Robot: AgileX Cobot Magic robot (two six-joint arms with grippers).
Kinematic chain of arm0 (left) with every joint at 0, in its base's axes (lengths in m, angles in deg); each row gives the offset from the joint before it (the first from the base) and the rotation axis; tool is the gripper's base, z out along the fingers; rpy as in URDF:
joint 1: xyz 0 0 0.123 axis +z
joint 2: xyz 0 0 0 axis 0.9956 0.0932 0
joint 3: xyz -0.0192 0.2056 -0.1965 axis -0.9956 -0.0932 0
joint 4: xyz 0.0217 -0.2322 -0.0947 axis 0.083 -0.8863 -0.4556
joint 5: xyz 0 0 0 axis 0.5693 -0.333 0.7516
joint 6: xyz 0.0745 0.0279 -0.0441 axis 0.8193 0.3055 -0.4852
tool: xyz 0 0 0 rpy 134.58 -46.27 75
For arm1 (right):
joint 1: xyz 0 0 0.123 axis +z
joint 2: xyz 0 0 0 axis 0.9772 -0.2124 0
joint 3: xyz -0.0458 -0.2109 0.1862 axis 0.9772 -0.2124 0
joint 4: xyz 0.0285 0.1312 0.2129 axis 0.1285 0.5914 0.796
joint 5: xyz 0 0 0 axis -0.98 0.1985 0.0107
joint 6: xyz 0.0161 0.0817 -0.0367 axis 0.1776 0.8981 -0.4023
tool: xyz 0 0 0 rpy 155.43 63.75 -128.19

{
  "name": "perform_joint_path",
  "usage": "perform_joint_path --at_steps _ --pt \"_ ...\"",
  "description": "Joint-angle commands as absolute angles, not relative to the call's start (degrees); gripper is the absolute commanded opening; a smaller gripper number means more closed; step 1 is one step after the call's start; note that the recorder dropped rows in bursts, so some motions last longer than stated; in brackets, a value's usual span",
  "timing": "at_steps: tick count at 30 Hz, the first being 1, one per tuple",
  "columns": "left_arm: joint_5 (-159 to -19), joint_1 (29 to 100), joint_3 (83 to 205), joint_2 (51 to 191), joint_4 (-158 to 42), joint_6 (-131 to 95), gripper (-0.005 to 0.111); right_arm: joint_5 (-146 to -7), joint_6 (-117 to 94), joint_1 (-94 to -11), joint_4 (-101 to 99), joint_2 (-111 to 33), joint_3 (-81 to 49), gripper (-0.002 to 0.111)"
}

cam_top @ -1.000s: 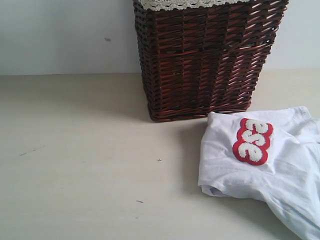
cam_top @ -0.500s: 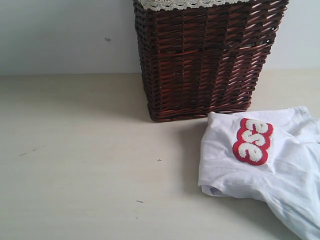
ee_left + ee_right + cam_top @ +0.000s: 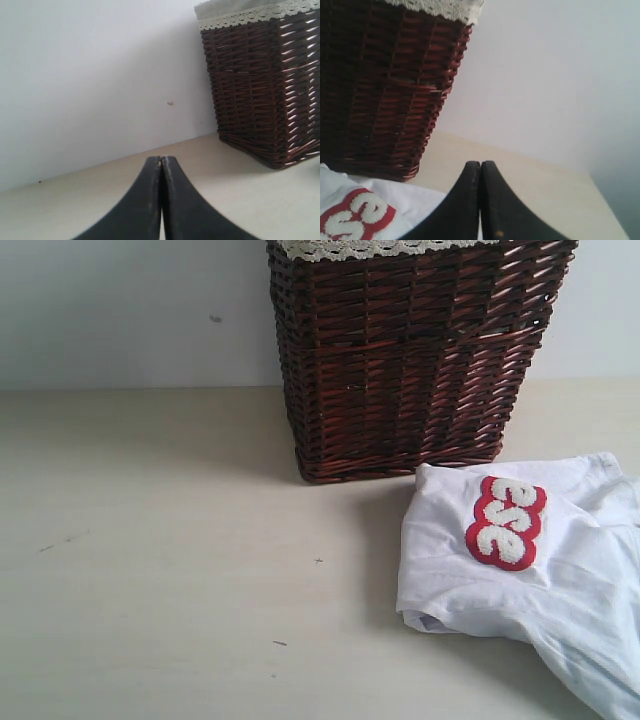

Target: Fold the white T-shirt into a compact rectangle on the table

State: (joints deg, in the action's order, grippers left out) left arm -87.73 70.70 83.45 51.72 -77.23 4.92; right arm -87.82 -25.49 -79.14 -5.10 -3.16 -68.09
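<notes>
The white T-shirt (image 3: 530, 580) lies crumpled at the right of the table (image 3: 170, 560), its red strip with fuzzy white lettering (image 3: 506, 522) facing up. Part of the T-shirt (image 3: 415, 202) shows in the right wrist view, beside the basket. My right gripper (image 3: 480, 163) is shut with nothing between its fingers, above the table past the shirt's edge. My left gripper (image 3: 161, 158) is also shut and empty, over bare table away from the shirt. Neither gripper shows in the exterior view.
A dark brown wicker basket (image 3: 410, 360) with a lace-trimmed liner stands at the back, just behind the T-shirt. A pale wall (image 3: 120, 310) runs behind the table. A few small dark specks (image 3: 279, 643) mark the surface.
</notes>
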Motion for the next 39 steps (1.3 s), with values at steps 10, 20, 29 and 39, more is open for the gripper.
perform_joint_path --at_steps 10,20,29,39 --pt "-87.77 70.89 83.47 51.37 -77.19 4.85 0.0 -67.97 -18.53 -79.11 -5.64 -38.99 -37.48 0.0" --pt "-87.77 70.89 83.47 51.37 -77.19 4.85 0.0 -18.05 -92.4 -83.41 17.13 -48.94 -17.58 0.0" --pt "-87.77 70.89 83.47 51.37 -77.19 4.85 0.0 -9.22 -110.87 -98.2 28.02 -51.12 -15.73 0.0" --pt "-87.77 70.89 83.47 51.37 -77.19 4.85 0.0 -9.91 -109.74 -98.49 31.64 -64.78 -15.83 0.028"
